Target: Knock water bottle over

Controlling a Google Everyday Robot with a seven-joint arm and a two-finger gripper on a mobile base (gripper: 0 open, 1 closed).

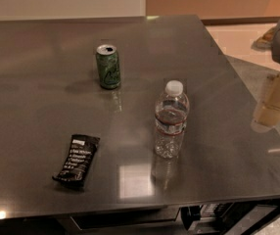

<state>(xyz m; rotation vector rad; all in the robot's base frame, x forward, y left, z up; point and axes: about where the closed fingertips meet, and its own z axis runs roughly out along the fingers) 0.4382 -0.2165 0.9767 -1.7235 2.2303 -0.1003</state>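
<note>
The water bottle (170, 120) is a small clear ribbed plastic bottle with a white cap and a thin red-edged label band. It stands upright on the dark grey table (42, 131), right of centre and toward the front. My gripper (272, 102) is a beige shape under a grey arm part at the right edge of the view. It hangs over the table's right edge, well to the right of the bottle and apart from it.
A green soda can (108, 66) stands upright behind and left of the bottle. A black snack bar wrapper (77, 160) lies flat at the front left. The table's front edge runs along the bottom, with dark items below it. Pale floor lies beyond the right edge.
</note>
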